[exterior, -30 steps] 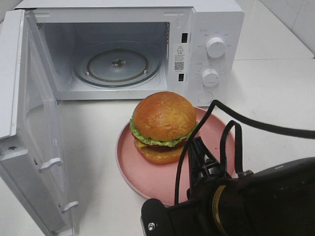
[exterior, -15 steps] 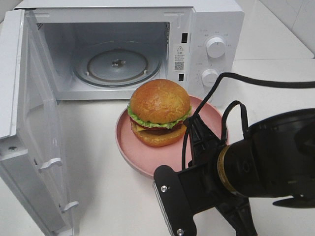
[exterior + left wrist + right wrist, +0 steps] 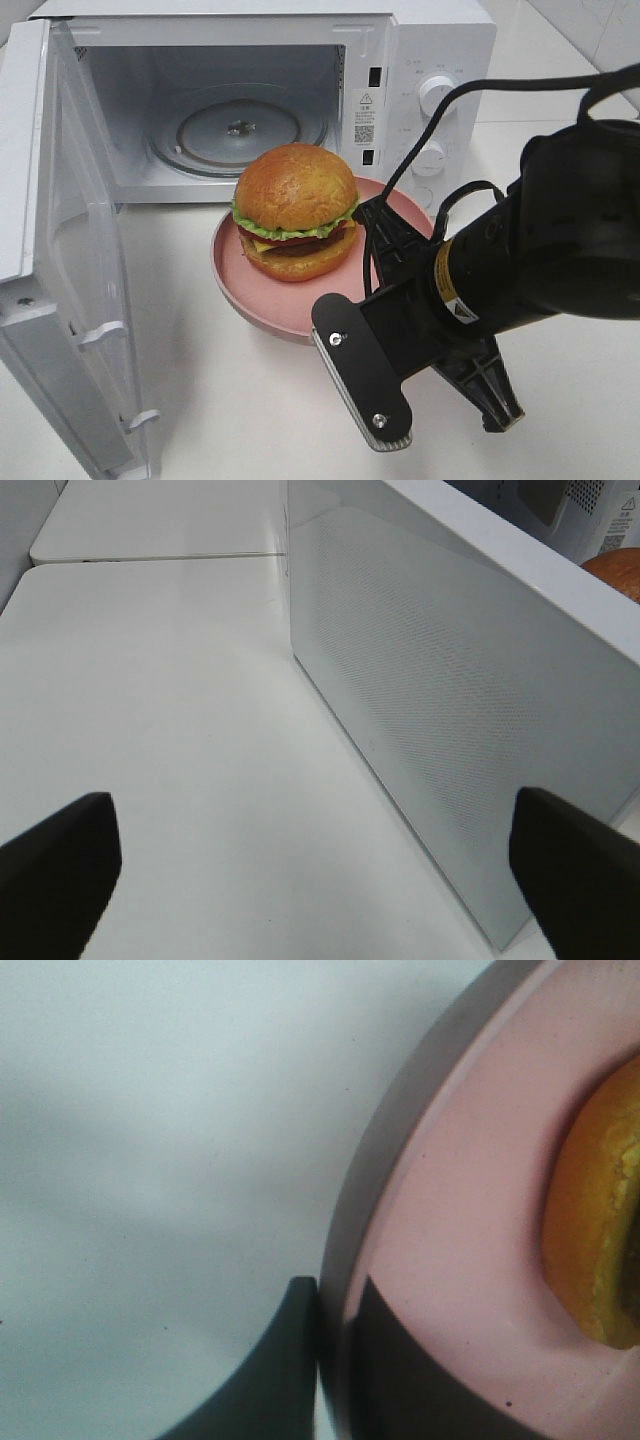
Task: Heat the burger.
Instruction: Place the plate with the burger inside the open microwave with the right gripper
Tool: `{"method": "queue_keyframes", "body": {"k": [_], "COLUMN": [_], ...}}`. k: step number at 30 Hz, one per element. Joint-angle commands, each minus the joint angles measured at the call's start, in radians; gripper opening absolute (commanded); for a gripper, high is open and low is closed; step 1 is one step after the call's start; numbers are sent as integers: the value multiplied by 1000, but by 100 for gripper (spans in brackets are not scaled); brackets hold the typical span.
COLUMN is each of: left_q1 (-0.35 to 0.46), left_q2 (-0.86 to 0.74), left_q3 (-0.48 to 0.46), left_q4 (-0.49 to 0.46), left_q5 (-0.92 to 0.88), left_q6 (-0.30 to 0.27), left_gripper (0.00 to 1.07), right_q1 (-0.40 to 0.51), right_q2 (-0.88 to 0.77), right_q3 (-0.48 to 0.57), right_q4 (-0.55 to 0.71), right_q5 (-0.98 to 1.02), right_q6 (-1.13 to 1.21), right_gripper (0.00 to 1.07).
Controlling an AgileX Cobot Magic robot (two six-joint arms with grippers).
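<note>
Exterior high view puts the task at an early-middle stage. The microwave stands at the far side of the white table with its door swung wide to the left, and the glass turntable inside is bare. The burger sits on the pink plate, just in front of the open cavity and not yet inside it. The right gripper pinches the plate's right rim. The right wrist view shows this closely, with one finger under the rim and one on top, and the jaws pressed onto the plate. A shadow under the plate suggests it is lifted off the table.

The left gripper hangs on the outer side of the door, its jaws spread wide and holding nothing.

By my judgement, opening the door and gripping the plate are done. What is left is setting the plate on the turntable, letting go, shutting the door and turning a knob.

As for writing, a sticker on the microwave's front frame carries a warning triangle and a QR code, with print too small to read. Marks around the upper knob and lower knob are illegible, as is a yellow label on the right arm. No brand name shows.
</note>
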Motion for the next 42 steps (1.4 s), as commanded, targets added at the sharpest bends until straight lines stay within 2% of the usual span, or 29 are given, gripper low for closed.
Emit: {"method": "queue_keyframes", "body": {"k": [1,14,26,42], "left_q1": [-5,-5,-5,-5], "left_q2": [-20,-20,-20,-20], "left_q3": [1,1,1,1], "left_q4": [0,0,0,0], "left_q5": [-6,-6,-6,-6], "left_q6": [-6,-6,-6,-6], "left_gripper": [98,98,98,98], "right_q1": [-26,-117,-121,-121], "right_q2": [-8,-8,-8,87], "right_q3": [-29,-36,-40,-145], "right_q4": [85,354,334,339], "right_q5": [-31,-40,-42,-74], "right_q6": [-149,-499,-463,-403], "right_gripper": [0,0,0,0]}}
